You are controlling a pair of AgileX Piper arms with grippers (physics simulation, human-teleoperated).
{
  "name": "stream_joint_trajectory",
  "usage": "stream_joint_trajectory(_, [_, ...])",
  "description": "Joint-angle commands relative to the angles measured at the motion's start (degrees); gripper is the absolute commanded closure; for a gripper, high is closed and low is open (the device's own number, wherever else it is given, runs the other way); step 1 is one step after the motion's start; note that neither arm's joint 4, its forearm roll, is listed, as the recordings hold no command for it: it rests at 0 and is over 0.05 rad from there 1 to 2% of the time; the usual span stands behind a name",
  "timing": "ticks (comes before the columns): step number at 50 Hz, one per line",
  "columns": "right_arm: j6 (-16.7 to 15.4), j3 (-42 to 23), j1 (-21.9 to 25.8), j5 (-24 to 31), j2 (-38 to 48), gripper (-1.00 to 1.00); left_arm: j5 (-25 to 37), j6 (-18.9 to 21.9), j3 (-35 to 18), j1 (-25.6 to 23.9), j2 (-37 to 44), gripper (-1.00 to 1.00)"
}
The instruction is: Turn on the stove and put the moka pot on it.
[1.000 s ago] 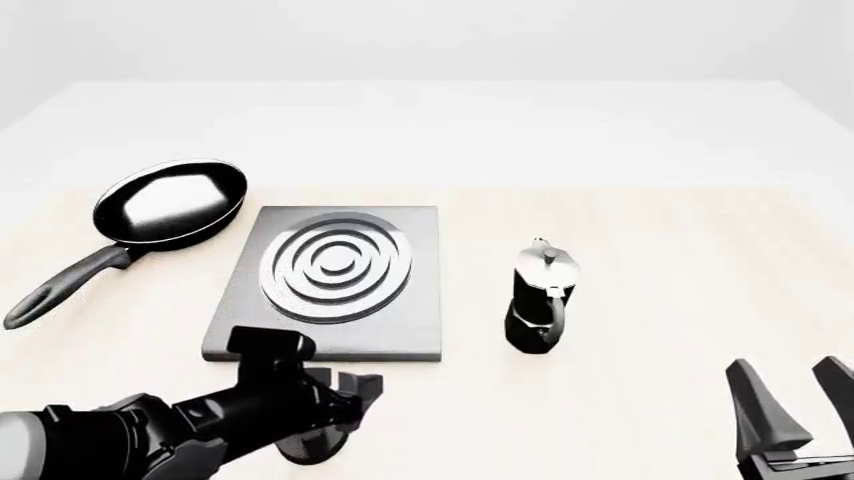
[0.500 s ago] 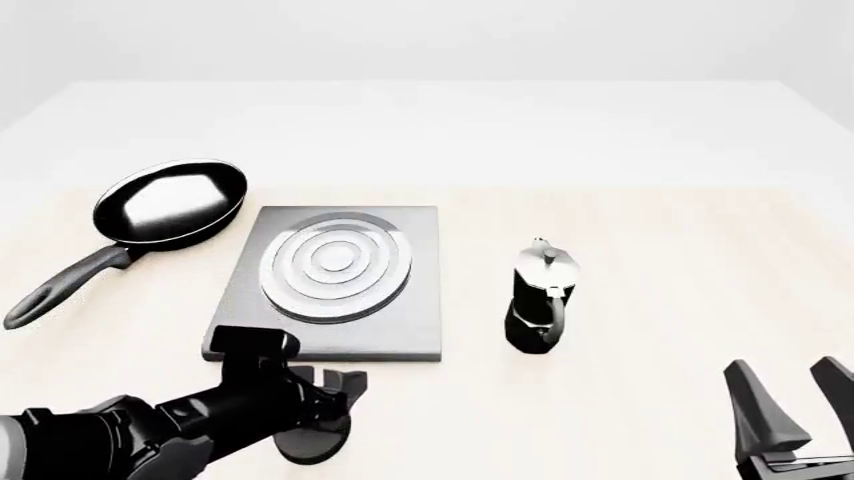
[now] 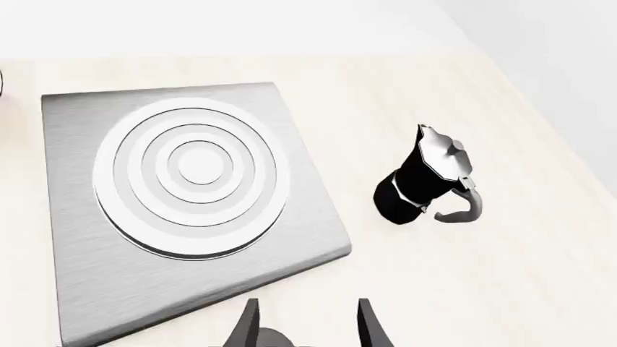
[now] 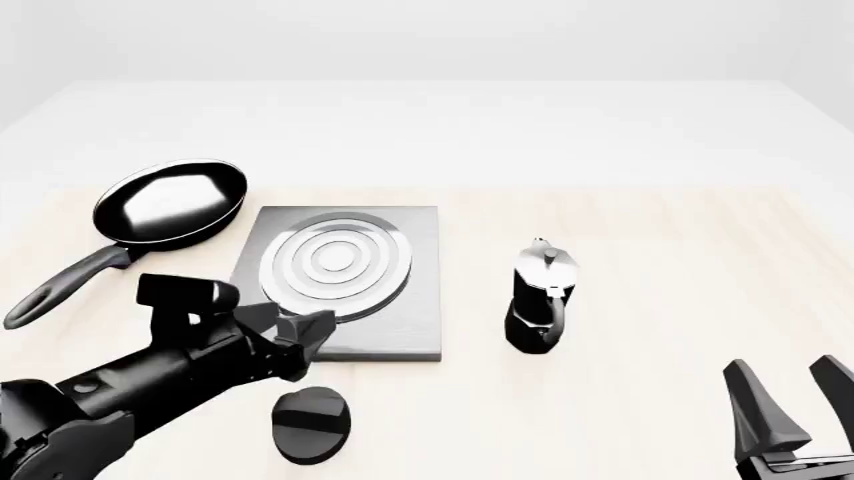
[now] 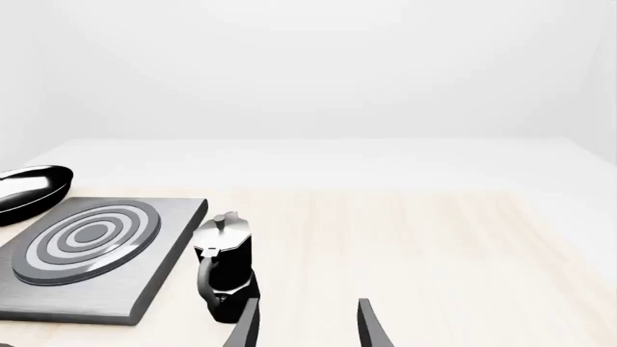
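The left gripper [image 4: 310, 333] hangs above the near edge of the stove [image 4: 414, 300], its fingers wide apart and holding nothing, with the knob [image 4: 311, 424] lying free on the worktop [image 4: 641, 220] just below and nearer the camera. Whether the knob is turned on cannot be read, so the step in hand is either that or the handover to the pot. The moka pot [image 4: 541, 297] stands upright on the worktop just right of the stove, apart from it, handle towards the arms. The right gripper [image 4: 795, 412] waits low at the near right corner, fingers wide and empty, well apart from the pot. Next it likely needs to reach forward and left, close on the pot's body or handle, lift it and set it on the ring burner [image 4: 335, 265]. The frying pan [image 4: 171, 203] sits left of the stove, out of the way; nothing blocks the path
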Motion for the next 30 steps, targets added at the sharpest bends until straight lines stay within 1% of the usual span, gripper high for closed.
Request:
stream_joint_trajectory(1, [-0.32, -0.02, 0.13, -0.3, 0.0, -1.0, 11.72, 7.82, -5.33, 4.92, -20.79, -1.0])
stream_joint_trajectory(2, [-0.41, -0.02, 0.19, -0.26, 0.01, -1.0, 12.51, 9.0, -5.71, 5.11, -22.66, -1.0])
stream_joint_trajectory(5, [-0.58, -0.04, 0.43, -0.38, 0.01, -1.0, 14.75, 10.5, -6.18, 6.35, -28.47, -1.0])
stream_joint_trajectory(7, [-0.61, -0.04, 0.55, -0.49, 0.01, -1.0, 15.66, 12.19, -6.05, 8.36, -31.7, -1.0])
stream_joint_trajectory(8, [-0.69, -0.03, 0.63, -0.58, 0.01, -1.0, 15.81, 13.83, -5.82, 9.3, -33.29, -1.0])
stream_joint_trajectory(9, [-0.7, -0.03, 0.69, -0.61, 0.01, -1.0, 15.88, 14.4, -5.5, 10.11, -34.82, -1.0])
stream_joint_trajectory(10, [-0.7, -0.03, 0.75, -0.71, 0.01, -1.0, 15.93, 13.8, -5.19, 10.35, -35.66, -1.0])
stream_joint_trajectory(11, [-0.75, -0.04, 0.8, -0.81, 0.01, -1.0, 15.5, 14.02, -4.38, 9.87, -37.04, -1.0])
stream_joint_trajectory(13, [-0.74, 0.01, 0.81, -0.97, -0.01, -1.0, 15.76, 15.15, -3.05, 12.58, -41.16, -1.0])
stream_joint_trajectory(14, [-0.74, 0.01, 0.83, -1.07, -0.01, -1.0, 15.49, 16.0, -2.33, 12.93, -42.56, -1.0])
stream_joint_trajectory(16, [-1.02, -0.01, 0.89, -1.29, -0.01, -1.0, 15.29, 16.42, -0.5, 13.82, -47.72, -1.0])
stream_joint_trajectory(17, [-1.03, -0.01, 0.92, -1.33, -0.01, -1.0, 15.37, 16.6, -0.18, 14.12, -48.35, -1.0])
stream_joint_trajectory(20, [-1.24, -0.17, 1.0, -1.58, -0.01, -1.0, 15.98, 18.07, 2.2, 18.29, -52.65, -1.0])
stream_joint_trajectory(22, [-1.58, -0.45, 0.89, -1.75, -0.01, -1.0, 15.96, 20.6, 4.27, 19.38, -55.94, -1.0])
stream_joint_trajectory(24, [-1.55, -0.69, 0.64, -1.74, -0.01, -1.0, 17.1, 19.01, 5.4, 20.46, -59.67, -1.0])
stream_joint_trajectory(26, [-1.5, -0.71, 0.49, -1.81, -0.01, -1.0, 14.98, 21.5, 6.34, 21.77, -60.62, -1.0])
stream_joint_trajectory(28, [-1.57, -0.57, 0.5, -1.91, -0.01, -1.0, 12.76, 22.06, 7.47, 22.11, -60.65, -1.0])
stream_joint_trajectory(30, [-1.56, -0.33, 0.46, -2.06, -0.01, -1.0, 11.07, 20.71, 9.24, 23.5, -60.65, -1.0])
